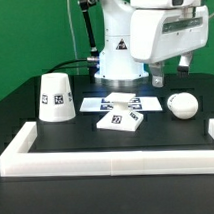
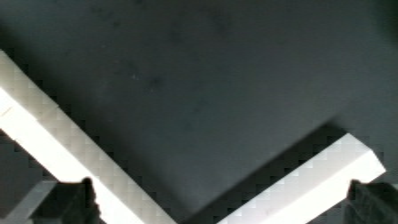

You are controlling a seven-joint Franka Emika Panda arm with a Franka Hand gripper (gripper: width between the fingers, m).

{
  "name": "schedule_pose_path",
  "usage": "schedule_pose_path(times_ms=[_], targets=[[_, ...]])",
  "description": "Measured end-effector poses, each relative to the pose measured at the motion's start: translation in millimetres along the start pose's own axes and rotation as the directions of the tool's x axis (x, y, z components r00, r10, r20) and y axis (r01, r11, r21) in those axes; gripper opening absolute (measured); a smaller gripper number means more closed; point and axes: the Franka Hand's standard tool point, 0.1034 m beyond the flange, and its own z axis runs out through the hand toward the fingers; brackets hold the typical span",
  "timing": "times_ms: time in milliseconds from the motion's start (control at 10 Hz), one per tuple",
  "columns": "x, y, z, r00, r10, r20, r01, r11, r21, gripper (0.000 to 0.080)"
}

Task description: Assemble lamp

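In the exterior view the tapered white shade (image 1: 57,99) stands at the left. The small flat base (image 1: 120,119) lies in the middle, and the round bulb (image 1: 181,105) rests at the right. All carry square tags. My gripper (image 1: 171,72) hangs above the table, in front of and above the bulb and touching nothing. In the wrist view the gripper (image 2: 222,205) is open. Its dark fingertips (image 2: 68,203) sit far apart with nothing between them. No lamp part shows in the wrist view.
The marker board (image 1: 120,102) lies flat behind the base, in front of the arm's pedestal. A long white border rail (image 1: 107,155) runs along the front and sides of the black table. Two stretches of it (image 2: 54,130) cross the wrist view.
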Motion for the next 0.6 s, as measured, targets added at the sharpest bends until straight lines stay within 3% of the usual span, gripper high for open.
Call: schedule_pose_path(times_ms=[100, 300, 400, 600], targets=[[-16.6, 0.5, -0.3, 0.999, 0.036, -0.019, -0.037, 0.999, -0.023, 0.0699], [-51.4, -9.5, 7.9, 0.992, 0.123, -0.037, -0.125, 0.991, -0.045, 0.0699], [-61.7, -13.3, 12.3, 0.980, 0.195, -0.037, -0.196, 0.980, -0.042, 0.0699], [-61.4, -12.9, 12.7, 0.943, 0.330, -0.044, -0.332, 0.943, -0.032, 0.0699]])
